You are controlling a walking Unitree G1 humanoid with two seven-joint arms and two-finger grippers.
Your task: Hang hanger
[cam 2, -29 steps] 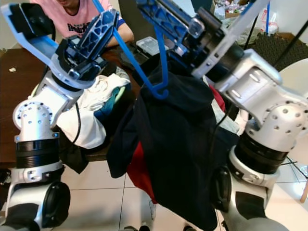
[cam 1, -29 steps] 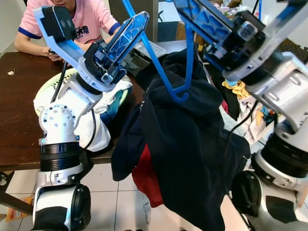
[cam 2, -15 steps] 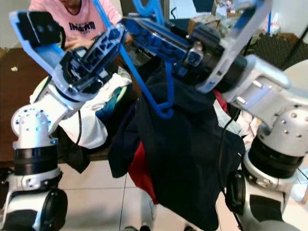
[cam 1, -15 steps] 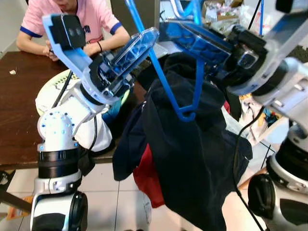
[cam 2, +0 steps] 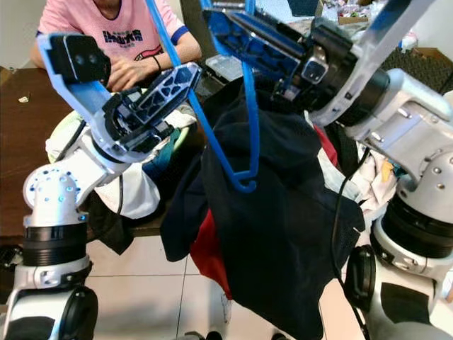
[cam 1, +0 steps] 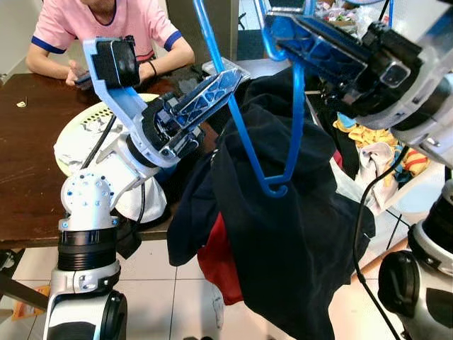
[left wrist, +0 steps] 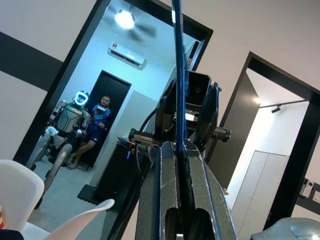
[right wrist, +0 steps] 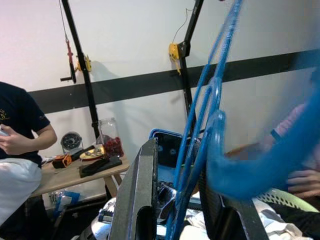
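Both grippers pinching the blue hanger [cam 1: 244, 134], raised in front of the robot, dark garment [cam 1: 283, 234] below and behind it.

Left gripper [cam 1: 212, 85] fingers pressed onto the hanger's left bar; right gripper [cam 1: 311, 42] clamps the other bar near the top. Hanger's lower bend hangs clear of the garment front, red lining [cam 1: 216, 258] showing below. Behind: brown table [cam 1: 28, 156] with a basket [cam 1: 85, 117] of laundry at its near edge, person in pink shirt [cam 1: 106, 21] seated at the far edge.
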